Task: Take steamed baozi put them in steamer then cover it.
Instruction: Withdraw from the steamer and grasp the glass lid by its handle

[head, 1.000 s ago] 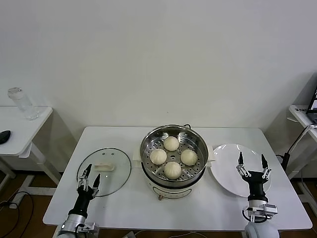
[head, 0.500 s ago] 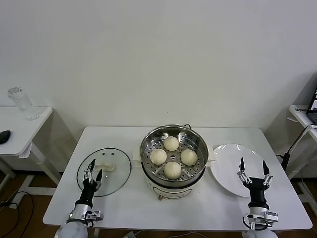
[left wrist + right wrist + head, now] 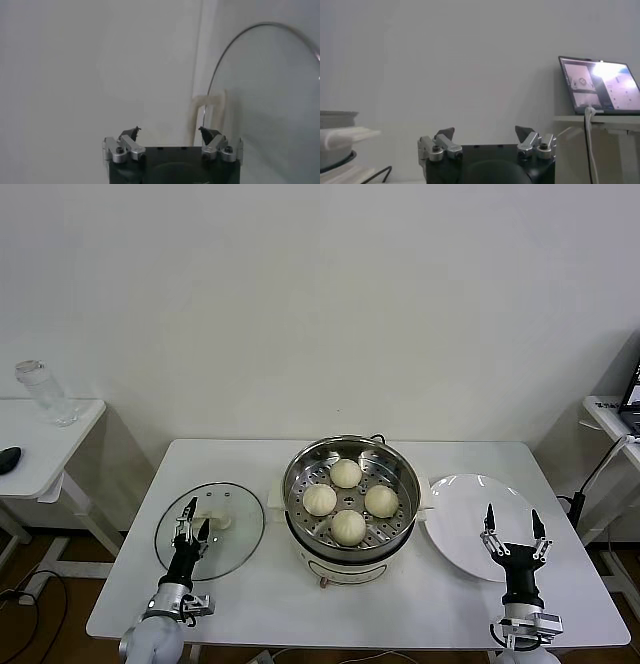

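Several pale steamed baozi (image 3: pixel 347 527) lie on the perforated floor of the shiny steamer (image 3: pixel 301 464), which sits on its white cooker base mid-table. The glass cover (image 3: pixel 236 534) lies flat on the table to the left, its cream handle (image 3: pixel 217 520) up. My left gripper (image 3: pixel 194 520) stands open and empty over the cover's near-left part, close to the handle; the left wrist view shows the cover's rim (image 3: pixel 235 42) and handle (image 3: pixel 197 112) ahead of that gripper (image 3: pixel 170 132). My right gripper (image 3: pixel 512 523) is open and empty over the near edge of the white plate.
An empty white plate (image 3: pixel 462 519) lies right of the steamer. A side table with a clear bottle (image 3: pixel 42 392) stands far left. A laptop (image 3: pixel 600 84) sits on another table at the far right.
The left gripper has moved forward over the cover toward its handle. The right gripper has drawn back slightly toward the near edge of the plate. Both stay open.
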Available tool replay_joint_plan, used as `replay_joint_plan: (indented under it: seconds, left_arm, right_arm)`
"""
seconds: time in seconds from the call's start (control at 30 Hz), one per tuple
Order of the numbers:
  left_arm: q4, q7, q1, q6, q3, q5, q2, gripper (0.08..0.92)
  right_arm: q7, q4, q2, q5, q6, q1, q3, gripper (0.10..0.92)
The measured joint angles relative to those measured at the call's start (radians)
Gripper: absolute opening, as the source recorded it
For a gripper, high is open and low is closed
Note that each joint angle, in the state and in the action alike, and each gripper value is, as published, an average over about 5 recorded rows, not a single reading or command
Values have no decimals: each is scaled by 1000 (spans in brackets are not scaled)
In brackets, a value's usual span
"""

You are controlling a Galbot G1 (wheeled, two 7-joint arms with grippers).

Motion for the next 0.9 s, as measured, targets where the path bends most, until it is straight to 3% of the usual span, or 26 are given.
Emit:
replay_joint_plan:
  seconds: [0.5,0.9]
  left_arm:
    - [51,12,-55,8,16,14,-7,813]
    - [87,24,-78,18,18,26,-5,498]
  right_arm:
    - [2,33,5,-8,-4,-15,5,823]
    - [4,45,3,-9,-6,-17,10,823]
